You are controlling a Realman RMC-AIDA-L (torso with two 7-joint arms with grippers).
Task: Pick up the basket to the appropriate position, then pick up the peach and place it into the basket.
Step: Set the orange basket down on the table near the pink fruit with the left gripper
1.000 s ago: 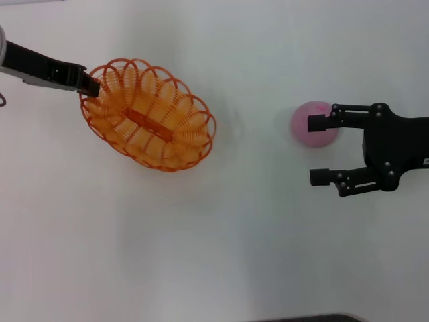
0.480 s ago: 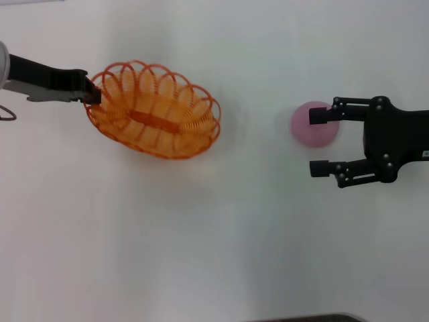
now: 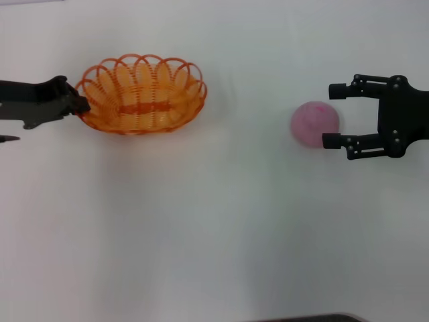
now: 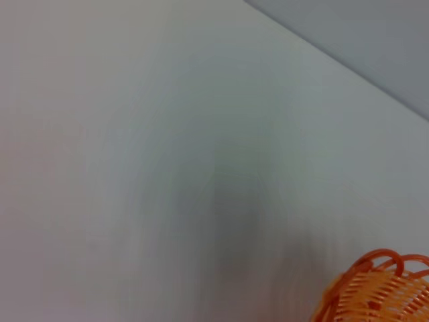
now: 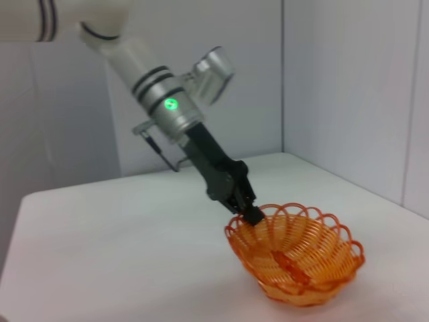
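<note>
The orange wire basket point(image 3: 142, 94) is at the left of the head view, held by its left rim in my shut left gripper point(image 3: 79, 104). The right wrist view shows the basket point(image 5: 295, 253) tilted on the white table, with the left gripper point(image 5: 252, 214) pinching its rim. An edge of the basket point(image 4: 379, 290) shows in the left wrist view. The pale pink peach point(image 3: 313, 123) lies on the table at the right. My right gripper point(image 3: 334, 115) is open, its fingers well above the peach's right edge, not closed on it.
The white table point(image 3: 214, 235) stretches bare between basket and peach and toward the front. A dark edge point(image 3: 301, 318) runs along the front. Walls point(image 5: 335, 87) stand beyond the table's far side in the right wrist view.
The left gripper has swung the basket down and to the left, turning it level. The right gripper has moved back so its open fingers are now above the peach's right edge.
</note>
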